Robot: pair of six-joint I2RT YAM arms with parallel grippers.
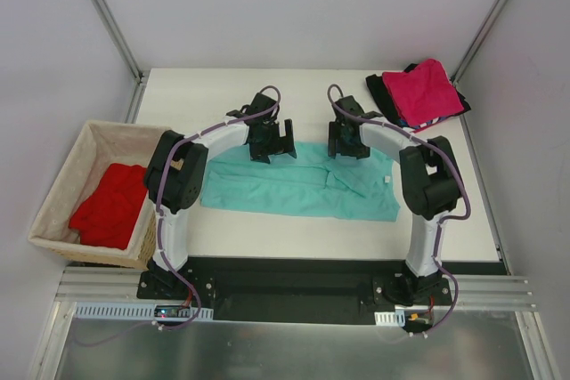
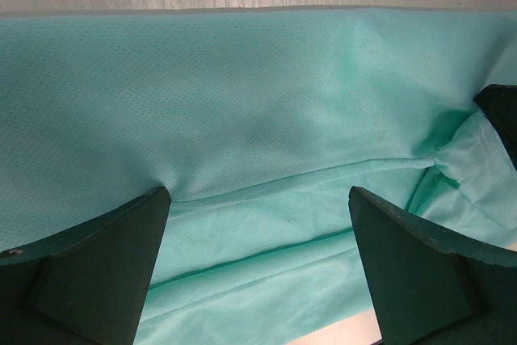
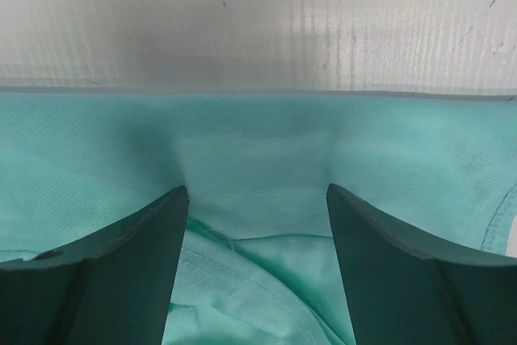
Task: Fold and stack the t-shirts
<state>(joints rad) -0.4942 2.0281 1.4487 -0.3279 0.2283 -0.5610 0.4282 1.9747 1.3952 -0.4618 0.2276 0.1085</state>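
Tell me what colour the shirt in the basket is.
That shirt is bright red, clearest in the top external view.

Teal-green t-shirt: plain, with a fine pinhole mesh texture in the wrist views; the counter is white. Magenta-pink t-shirt and black t-shirt are both plain, with a thin edge of cloth by them that looks striped. The bright red t-shirt is plain, and the wicker basket is tan with a pale cream lining. The left end effector and right end effector have black fingers.
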